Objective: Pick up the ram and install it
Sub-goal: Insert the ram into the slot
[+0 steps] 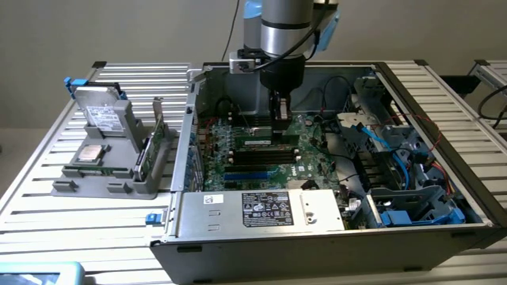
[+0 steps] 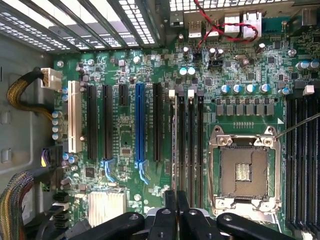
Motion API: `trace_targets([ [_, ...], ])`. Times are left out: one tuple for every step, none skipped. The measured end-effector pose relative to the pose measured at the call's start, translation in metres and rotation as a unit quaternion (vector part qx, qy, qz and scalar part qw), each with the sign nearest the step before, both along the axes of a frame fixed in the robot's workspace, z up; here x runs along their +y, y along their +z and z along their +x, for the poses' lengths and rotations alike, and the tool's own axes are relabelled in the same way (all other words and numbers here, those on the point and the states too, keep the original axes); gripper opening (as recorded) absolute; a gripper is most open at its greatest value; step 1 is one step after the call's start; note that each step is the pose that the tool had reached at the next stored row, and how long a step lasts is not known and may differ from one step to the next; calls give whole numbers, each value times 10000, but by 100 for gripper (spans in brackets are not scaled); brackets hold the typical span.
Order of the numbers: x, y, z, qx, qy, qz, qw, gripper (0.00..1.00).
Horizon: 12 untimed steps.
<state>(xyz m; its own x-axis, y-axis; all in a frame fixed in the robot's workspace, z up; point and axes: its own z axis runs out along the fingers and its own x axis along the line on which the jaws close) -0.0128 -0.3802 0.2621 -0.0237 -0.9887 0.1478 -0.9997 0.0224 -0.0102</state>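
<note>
**A:** What do we get from the exterior view that the wrist view leaves out?

**B:** We see the whole open computer case point(image 1: 431, 113) on a slatted table point(image 1: 47, 172). The arm reaches down into the case, with the gripper point(image 1: 278, 134) low over the board. At the exterior view's left stands a grey holder point(image 1: 103, 178). It carries one hard drive point(image 1: 107, 113) standing upright and one green card point(image 1: 151, 148) set on edge.

**A:** And what does the wrist view add?

**B:** It looks straight down on the motherboard point(image 2: 240, 65). There we count one white slot point(image 2: 75, 117), one blue slot point(image 2: 139, 125) and one open processor socket point(image 2: 245, 170). The two fingers point(image 2: 169, 216) are pressed together, tip against tip.

**A:** Where is the ram?

**B:** In the exterior view we count one ram point(image 1: 255, 141). It stands on edge above the memory slots nearer the camera, with its pale label facing us. Its long axis runs across the board from the exterior view's left to its right, parallel to the dark slots beside it. The gripper's tip sits off the ram's middle, toward the exterior view's right. We cannot tell whether it touches or pinches the ram.
</note>
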Motion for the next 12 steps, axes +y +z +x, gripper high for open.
trace_targets([
  [0,-9,0,0,0,0,10000,12],
  [0,-17,0,0,0,0,10000,12],
  [0,-25,0,0,0,0,10000,12],
  [0,-33,0,0,0,0,10000,12],
  [0,-42,0,0,0,-1,10000,12],
  [0,-55,0,1,0,-1,10000,12],
  [0,-65,0,1,0,-4,10000,12],
  [0,-77,0,0,0,-5,10000,12],
  [0,-87,0,0,0,-7,10000,12],
  [-1,-100,0,0,0,-9,10000,12],
  [-1,-116,0,0,0,-12,10000,12],
  [-1,-131,0,0,0,-14,10000,12],
])
